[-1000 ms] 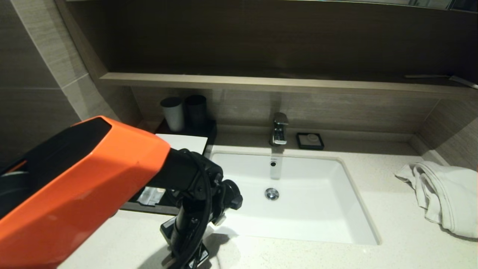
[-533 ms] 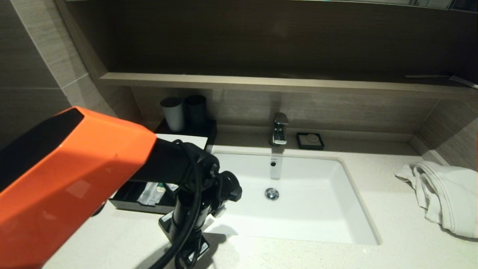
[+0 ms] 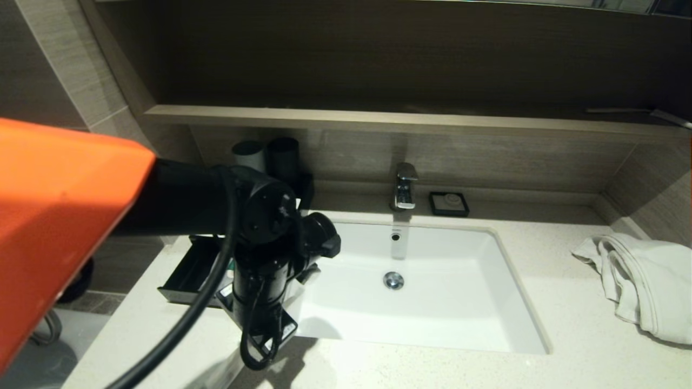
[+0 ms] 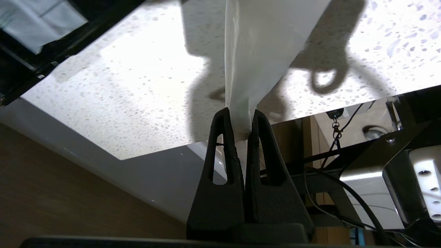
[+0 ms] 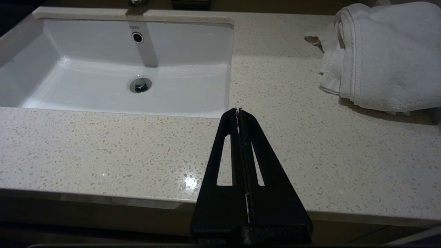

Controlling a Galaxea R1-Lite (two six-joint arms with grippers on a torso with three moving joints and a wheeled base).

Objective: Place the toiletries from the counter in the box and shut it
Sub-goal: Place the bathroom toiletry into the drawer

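Item: translucent sachet (image 4: 262, 51), light, limp, slick film, best taken by its end as now, pinched in the left gripper (image 4: 241, 131) jaws above the bench (image 4: 137, 86) front edge, near the box's open drawer (image 3: 184, 273).

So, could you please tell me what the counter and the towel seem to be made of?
Counter: probably polished stone or a composite, off-white with fine dark specks and a glossy glint of light. Towel: looks like white terry cloth, soft and nubby, bunched in loose folds with a stitched hem.
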